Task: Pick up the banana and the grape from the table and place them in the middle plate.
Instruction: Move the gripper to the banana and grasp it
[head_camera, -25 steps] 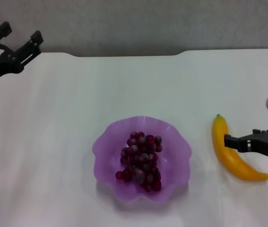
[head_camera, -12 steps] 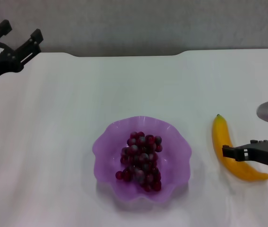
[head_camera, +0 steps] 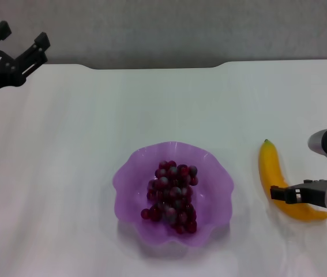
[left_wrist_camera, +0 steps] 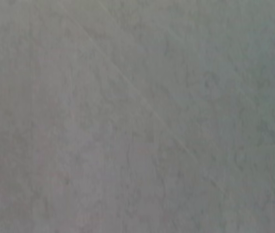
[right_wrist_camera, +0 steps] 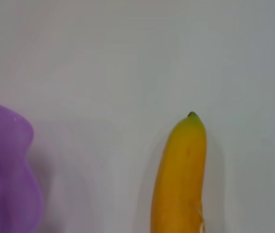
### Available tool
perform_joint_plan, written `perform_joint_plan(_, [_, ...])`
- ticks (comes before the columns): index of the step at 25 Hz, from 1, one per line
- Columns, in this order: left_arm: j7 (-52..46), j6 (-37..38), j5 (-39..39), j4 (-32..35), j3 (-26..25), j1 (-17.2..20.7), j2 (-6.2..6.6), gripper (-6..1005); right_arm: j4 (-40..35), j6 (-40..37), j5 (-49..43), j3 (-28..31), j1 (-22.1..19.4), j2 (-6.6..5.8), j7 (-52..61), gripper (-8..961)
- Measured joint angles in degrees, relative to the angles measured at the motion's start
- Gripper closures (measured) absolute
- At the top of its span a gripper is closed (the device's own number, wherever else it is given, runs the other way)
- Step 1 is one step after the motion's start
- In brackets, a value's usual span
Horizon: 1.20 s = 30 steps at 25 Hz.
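Note:
The yellow banana [head_camera: 268,164] lies on the white table [head_camera: 151,104], to the right of the purple scalloped plate [head_camera: 130,173]. The bunch of dark red grapes [head_camera: 172,195] lies inside the plate. My right gripper [head_camera: 278,194] is low over the banana's lower half, coming in from the right. The right wrist view shows the banana's green-tipped end [right_wrist_camera: 181,179] and the plate's edge [right_wrist_camera: 6,170]. My left gripper [head_camera: 20,36] is open and empty, raised at the far left rear corner of the table.
The table's notched rear edge [head_camera: 221,63] meets a grey wall. The left wrist view shows only a plain grey surface.
My right gripper has moved toward the near end of the banana and lower over it. The left gripper has risen slightly. The banana, the grapes and the plate have not moved.

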Motion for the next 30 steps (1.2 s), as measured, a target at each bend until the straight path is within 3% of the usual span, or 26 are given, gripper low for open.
perform_joint_plan(8, [0.0, 0.1, 0.0, 0.3, 0.1, 0.1, -0.08, 173, -5.0, 1.4, 0.4, -0.1, 2.3, 0.06, 0.0, 118])
perform_joint_plan(18, [0.0, 0.6, 0.0, 0.4, 0.1, 0.1, -0.08, 176, -5.5, 1.7, 0.5, -0.2, 2.8, 0.09, 0.0, 122])
perform_joint_plan(30, [-0.1, 0.8, 0.0, 1.6, 0.3, 0.8, -0.07, 179, -8.5, 2.3, 1.5, -0.2, 4.4, 0.11, 0.1, 340])
